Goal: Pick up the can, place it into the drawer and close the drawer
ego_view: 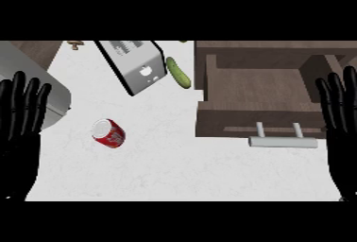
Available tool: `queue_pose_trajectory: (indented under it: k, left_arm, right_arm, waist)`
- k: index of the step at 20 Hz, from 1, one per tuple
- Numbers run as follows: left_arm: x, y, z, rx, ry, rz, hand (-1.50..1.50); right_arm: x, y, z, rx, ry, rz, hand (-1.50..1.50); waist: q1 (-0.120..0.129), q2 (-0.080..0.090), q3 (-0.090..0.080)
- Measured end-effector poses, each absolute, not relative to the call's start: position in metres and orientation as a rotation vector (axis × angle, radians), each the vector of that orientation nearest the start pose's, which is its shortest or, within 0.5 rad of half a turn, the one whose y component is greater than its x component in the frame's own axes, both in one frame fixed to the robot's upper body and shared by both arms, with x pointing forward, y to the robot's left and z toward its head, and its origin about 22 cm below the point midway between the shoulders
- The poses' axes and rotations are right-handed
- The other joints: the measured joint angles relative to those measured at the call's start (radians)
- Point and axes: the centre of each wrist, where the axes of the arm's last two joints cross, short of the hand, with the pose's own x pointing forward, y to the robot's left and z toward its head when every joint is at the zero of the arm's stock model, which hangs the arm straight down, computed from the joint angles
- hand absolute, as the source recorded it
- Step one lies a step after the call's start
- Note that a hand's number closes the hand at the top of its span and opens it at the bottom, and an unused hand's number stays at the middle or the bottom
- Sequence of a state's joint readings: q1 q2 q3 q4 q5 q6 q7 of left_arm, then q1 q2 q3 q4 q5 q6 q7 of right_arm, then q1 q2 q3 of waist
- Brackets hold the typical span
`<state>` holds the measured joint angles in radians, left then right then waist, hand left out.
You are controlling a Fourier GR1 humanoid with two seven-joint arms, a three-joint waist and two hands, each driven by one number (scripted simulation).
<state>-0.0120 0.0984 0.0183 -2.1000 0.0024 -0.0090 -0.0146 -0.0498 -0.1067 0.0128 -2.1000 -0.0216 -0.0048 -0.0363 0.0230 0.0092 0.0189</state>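
- We see a red cylindrical drinks can [109, 133] with a pale silver top lying tilted on the white speckled bench [174, 165], left of the middle, with nothing touching it.
- At the right stands a dark brown wooden drawer [254, 92], pulled open towards us, its long pale grey bar handle [282, 142] jutting from the front panel; the can lies well apart from it, to its left.
- Our black left hand [21, 123] shows at the left edge, fingers straight and spread, pointing up, holding nothing.
- Our black right hand [342, 123] shows at the right edge, partly over the drawer's right side, fingers likewise straight and holding nothing.
- Behind the can we see a silver boxy toaster [136, 66] set at an angle, and just beside it, on its right, a green elongated cucumber [178, 72] near the drawer's left wall.
- A grey rounded appliance [55, 97] sits at the far left, partly hidden by the left hand.
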Motion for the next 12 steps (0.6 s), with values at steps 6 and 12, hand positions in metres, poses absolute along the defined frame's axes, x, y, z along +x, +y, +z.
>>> queue_pose_trajectory:
  k: [6,12]
  left_arm:
    - [0.223,0.240,0.126,-0.399,-2.090,-0.392,-1.50]
    - [0.234,0.291,0.110,-0.559,-1.787,-0.685,-1.50]
  right_arm:
    - [0.220,-0.230,0.129,0.029,-2.132,0.124,-1.50]
    - [0.211,-0.252,0.101,-0.129,-1.888,-0.017,-1.50]
  waist:
    - [-0.040,0.000,-0.019]
    - [-0.058,0.003,-0.021]
